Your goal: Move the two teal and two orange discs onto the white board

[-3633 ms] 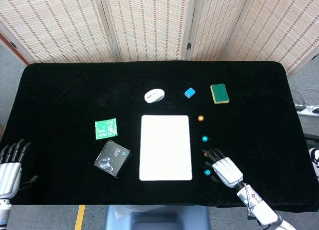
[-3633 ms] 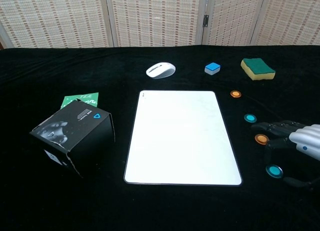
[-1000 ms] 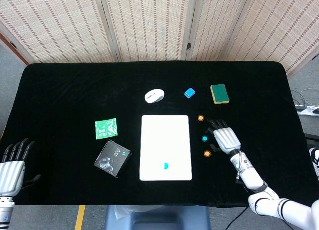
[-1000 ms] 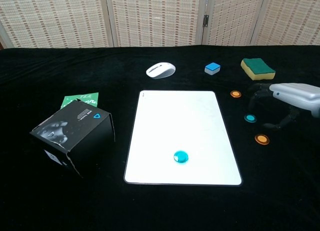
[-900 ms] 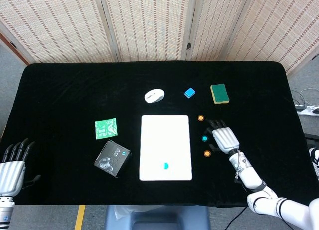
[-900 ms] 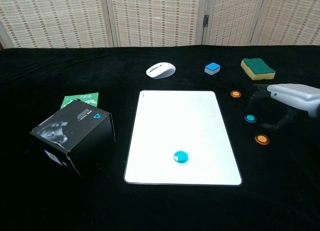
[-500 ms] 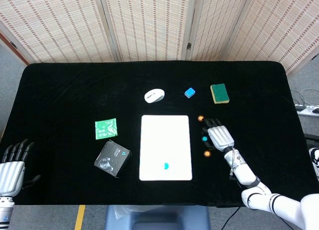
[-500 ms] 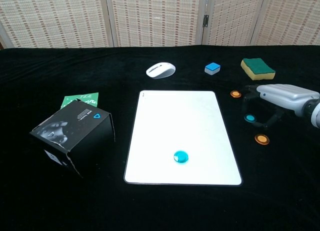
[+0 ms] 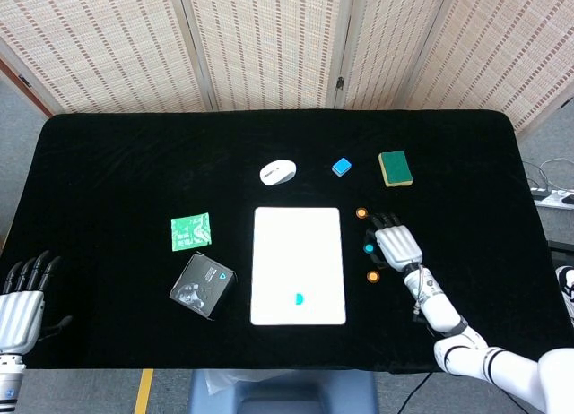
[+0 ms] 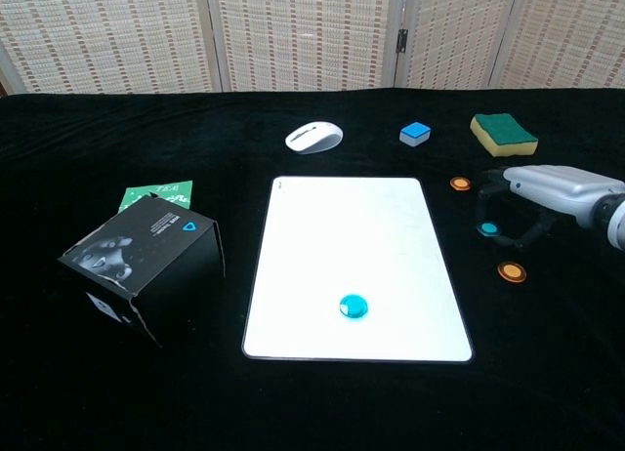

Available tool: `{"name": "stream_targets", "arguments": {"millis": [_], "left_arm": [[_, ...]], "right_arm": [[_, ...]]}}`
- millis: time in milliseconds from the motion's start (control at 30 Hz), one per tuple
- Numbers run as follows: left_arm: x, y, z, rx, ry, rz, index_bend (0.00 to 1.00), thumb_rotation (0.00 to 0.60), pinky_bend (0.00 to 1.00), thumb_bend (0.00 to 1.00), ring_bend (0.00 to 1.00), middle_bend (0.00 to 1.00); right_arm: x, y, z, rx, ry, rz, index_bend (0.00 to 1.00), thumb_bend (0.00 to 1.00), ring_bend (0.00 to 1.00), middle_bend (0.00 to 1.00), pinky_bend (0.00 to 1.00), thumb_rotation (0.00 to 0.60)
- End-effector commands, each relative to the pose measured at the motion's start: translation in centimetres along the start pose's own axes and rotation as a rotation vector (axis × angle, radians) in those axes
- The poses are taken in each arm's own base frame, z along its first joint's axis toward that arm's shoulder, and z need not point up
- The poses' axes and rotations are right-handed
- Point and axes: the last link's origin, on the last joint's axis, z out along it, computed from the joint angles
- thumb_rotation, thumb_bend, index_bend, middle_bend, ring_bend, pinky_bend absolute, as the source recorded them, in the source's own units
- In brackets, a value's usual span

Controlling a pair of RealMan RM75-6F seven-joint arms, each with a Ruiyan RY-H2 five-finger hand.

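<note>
Four small discs appear in the head view: one teal disc [image 9: 299, 298] lies low on the white board [image 9: 298, 253], while a second teal disc [image 9: 368, 248] shows partly at the inner edge of the right hand [image 9: 398, 245], which hovers palm down just right of the board. One orange disc [image 9: 361, 213] lies just past its fingertips [image 9: 384, 221], another orange disc [image 9: 373, 276] near its heel. Whether the hand touches the teal disc cannot be told from above. The left hand [image 9: 20, 302], fingers straight and slightly apart, holding nothing, sits at the table's near left corner, its wrist cut off. In the chest view, the right hand [image 10: 532, 202] arches over the second teal disc, dark fingers curled down around it; contact is unclear. A black box [image 10: 142, 266] carries a small blue triangle logo; printing on the green card [image 10: 156, 194] is too small to read.
</note>
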Motion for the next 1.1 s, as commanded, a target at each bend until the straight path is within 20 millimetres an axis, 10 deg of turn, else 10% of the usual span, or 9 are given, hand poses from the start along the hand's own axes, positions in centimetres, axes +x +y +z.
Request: {"name": "stream_targets", "arguments": {"millis": [33,500,1100], "left_arm": [[0.0,0.0,0.0,0.000,-0.001,0.000,0.06,0.600,0.00,0.19,0.03,0.02],[0.4,0.1,-0.1,-0.001,0.007,0.001,0.06,0.600,0.00,0.19,0.03,0.02],[0.2,-0.5,-0.7,0.016,0.000,-0.007,0.06,0.600,0.00,0.19,0.03,0.02]], "right_arm": [[0.5,0.0,-0.3,0.010,0.022,0.010,0.51,0.39,0.00,0.14,0.00,0.600],[2.4,-6.8,-4.5,0.331,0.029,-0.003,0.51,0.39,0.00,0.15,0.00,0.600],[-0.1,-11.1,-4.1,0.433,-0.077,-0.038,0.51,0.39,0.00,0.15,0.00,0.600]]}}
